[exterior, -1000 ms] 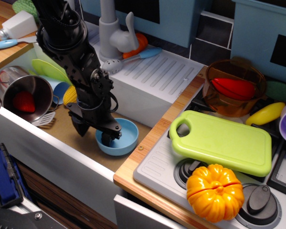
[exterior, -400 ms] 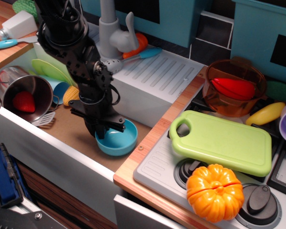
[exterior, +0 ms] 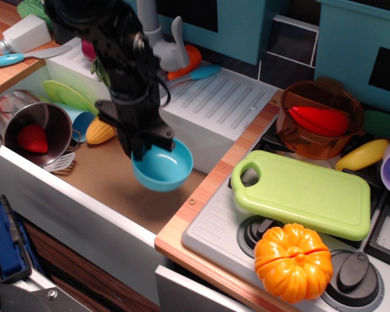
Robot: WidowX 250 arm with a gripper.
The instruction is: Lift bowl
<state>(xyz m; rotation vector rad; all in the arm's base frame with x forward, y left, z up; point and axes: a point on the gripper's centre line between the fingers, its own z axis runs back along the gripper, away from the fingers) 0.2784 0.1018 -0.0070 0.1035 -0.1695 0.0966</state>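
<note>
We see the black gripper (exterior: 145,147) clamped on the far-left rim of the light-blue bowl (exterior: 164,168), holding it tilted in the air above the brown sink floor (exterior: 117,188), left of the green cutting board (exterior: 303,193) and orange toy pumpkin (exterior: 292,262).

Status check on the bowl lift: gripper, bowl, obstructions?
Gripper shut on the bowl rim. Bowl off the sink floor, tilted. Nothing blocking above.
</note>
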